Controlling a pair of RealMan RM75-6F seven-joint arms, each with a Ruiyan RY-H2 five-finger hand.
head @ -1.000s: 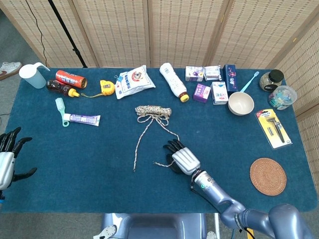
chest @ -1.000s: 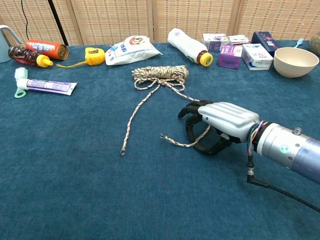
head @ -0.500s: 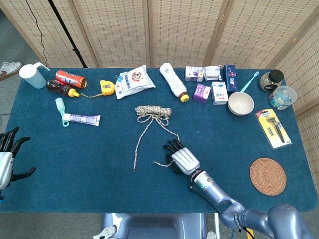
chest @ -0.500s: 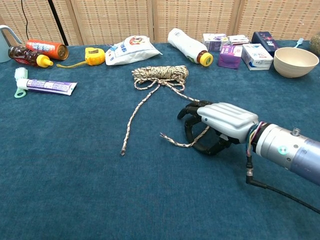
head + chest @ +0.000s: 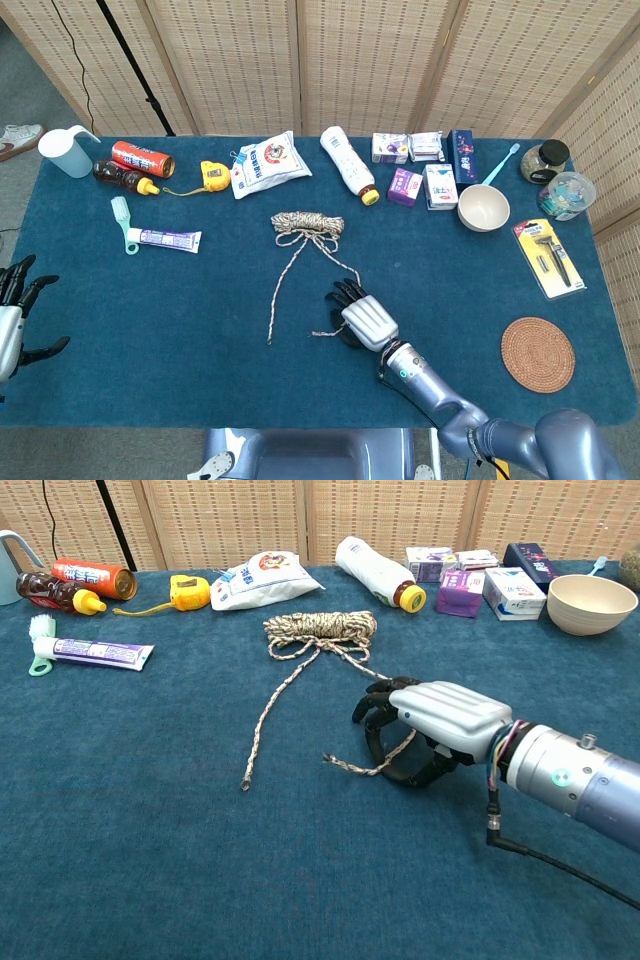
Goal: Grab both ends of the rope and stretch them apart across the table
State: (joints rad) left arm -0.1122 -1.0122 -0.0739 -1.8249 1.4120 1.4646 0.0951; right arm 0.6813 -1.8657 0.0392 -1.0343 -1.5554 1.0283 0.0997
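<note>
Head view. Rope point(image 5: 306, 222) located mid-table: bundled coil toward the far side, two loose tails running toward the near edge. Left tail ends free on the cloth, untouched point(image 5: 268, 341). Right tail passes under the right hand point(image 5: 362, 318), which rests on the table point(image 5: 180, 300) with fingers curled down over the strand. Firm grip not confirmable from this angle. Left hand point(image 5: 14, 315) stationed at the table's left edge, fingers spread, holding nothing, well apart from the rope.

Chest view. Right hand point(image 5: 430, 725) seen side-on: fingers and thumb hooked around the right tail, strand running between them, frayed tip point(image 5: 328, 759) projecting just beyond the fingers. Closure appears partial; judged as closing on the tail rather than a settled hold, so grip state cannot be told. Coil point(image 5: 320, 628) undisturbed, not yet drawn out. Left hand absent from this view.

Progress, as judged: early stage. First end nearly secured. Remaining: confirm right grip, bring left hand across to the free left tail, grasp it, then pull both ends apart.
</note>
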